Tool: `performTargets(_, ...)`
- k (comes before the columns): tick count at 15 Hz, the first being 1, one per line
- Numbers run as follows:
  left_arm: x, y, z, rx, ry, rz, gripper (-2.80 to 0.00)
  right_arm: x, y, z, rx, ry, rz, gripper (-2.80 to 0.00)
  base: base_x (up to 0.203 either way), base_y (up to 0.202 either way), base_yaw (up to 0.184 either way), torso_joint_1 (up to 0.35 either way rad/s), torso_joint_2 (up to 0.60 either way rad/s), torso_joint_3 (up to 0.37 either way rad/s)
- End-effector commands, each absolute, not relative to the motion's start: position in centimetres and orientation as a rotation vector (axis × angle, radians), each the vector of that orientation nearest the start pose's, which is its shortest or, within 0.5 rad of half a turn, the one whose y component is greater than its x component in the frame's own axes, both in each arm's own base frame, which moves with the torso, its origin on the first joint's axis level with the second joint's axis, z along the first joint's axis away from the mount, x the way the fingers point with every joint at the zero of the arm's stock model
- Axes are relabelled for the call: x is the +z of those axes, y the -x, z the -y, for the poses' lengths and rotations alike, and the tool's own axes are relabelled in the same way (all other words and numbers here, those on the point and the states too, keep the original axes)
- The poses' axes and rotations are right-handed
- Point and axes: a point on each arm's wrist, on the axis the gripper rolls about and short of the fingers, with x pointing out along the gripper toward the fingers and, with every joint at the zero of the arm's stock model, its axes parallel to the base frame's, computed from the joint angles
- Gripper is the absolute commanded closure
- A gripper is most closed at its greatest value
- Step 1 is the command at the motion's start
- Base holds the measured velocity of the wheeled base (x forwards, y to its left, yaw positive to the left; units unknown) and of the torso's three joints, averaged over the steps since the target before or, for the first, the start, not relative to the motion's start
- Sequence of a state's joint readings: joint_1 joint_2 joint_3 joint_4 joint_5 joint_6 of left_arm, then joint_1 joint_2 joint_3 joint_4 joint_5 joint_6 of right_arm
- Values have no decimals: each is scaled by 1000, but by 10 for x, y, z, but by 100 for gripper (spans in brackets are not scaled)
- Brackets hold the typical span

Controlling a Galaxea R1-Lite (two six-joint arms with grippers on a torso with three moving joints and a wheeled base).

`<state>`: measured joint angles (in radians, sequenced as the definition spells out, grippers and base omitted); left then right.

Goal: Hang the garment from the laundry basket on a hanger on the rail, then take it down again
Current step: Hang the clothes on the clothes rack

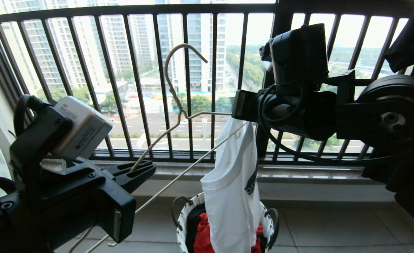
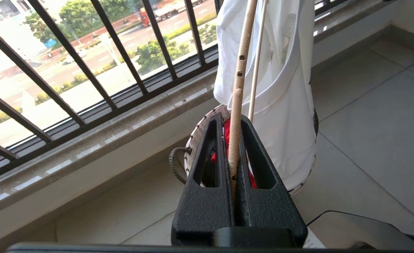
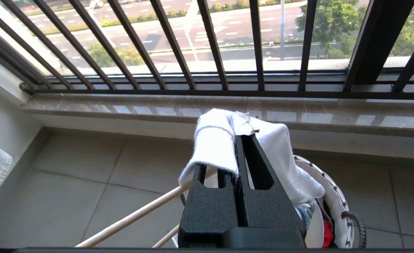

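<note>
The beige wire hanger [image 1: 173,93] is held up in front of the window bars, hook uppermost. My left gripper [image 1: 152,168] is shut on one of its slanting arms; that wire [image 2: 240,70] runs out between the closed fingers. The hanger's other end reaches into the white garment [image 1: 231,196], which hangs above the laundry basket [image 1: 182,218]. My right gripper [image 1: 237,113] is shut on the garment's top edge, and white cloth [image 3: 214,140] drapes over its fingertips. Part of the navy graphic shows on the garment's side. The rail is out of view.
A red garment [image 1: 203,235] and dark clothes lie in the basket. The black barred railing [image 1: 136,70] and a stone sill [image 1: 298,175] stand close behind. A dark cloth [image 1: 410,35] hangs at the upper right. Tiled floor [image 2: 368,116] lies around the basket.
</note>
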<state>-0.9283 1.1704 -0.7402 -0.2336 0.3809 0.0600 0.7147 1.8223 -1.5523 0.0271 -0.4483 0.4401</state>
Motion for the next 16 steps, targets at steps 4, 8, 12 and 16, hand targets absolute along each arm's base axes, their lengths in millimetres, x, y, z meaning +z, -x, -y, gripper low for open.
performTargets(4, 246, -120, 135, -454, -216, -167, 0, 294, -275, -225, 203, -305, -285, 0, 0, 0, 0, 0, 0, 0)
performTargets(8, 251, -126, 129, -405, -215, -152, 0, 294, -277, -224, 196, -306, -283, 0, 0, 0, 0, 0, 0, 0)
performTargets(12, 251, -130, 124, -367, -243, -150, 0, 287, -281, -226, 188, -289, -298, 0, 0, 0, 0, 0, 0, 0)
performTargets(16, 248, -136, 129, -363, -240, -153, 0, 283, -283, -229, 190, -285, -308, 0, 0, 0, 0, 0, 0, 0)
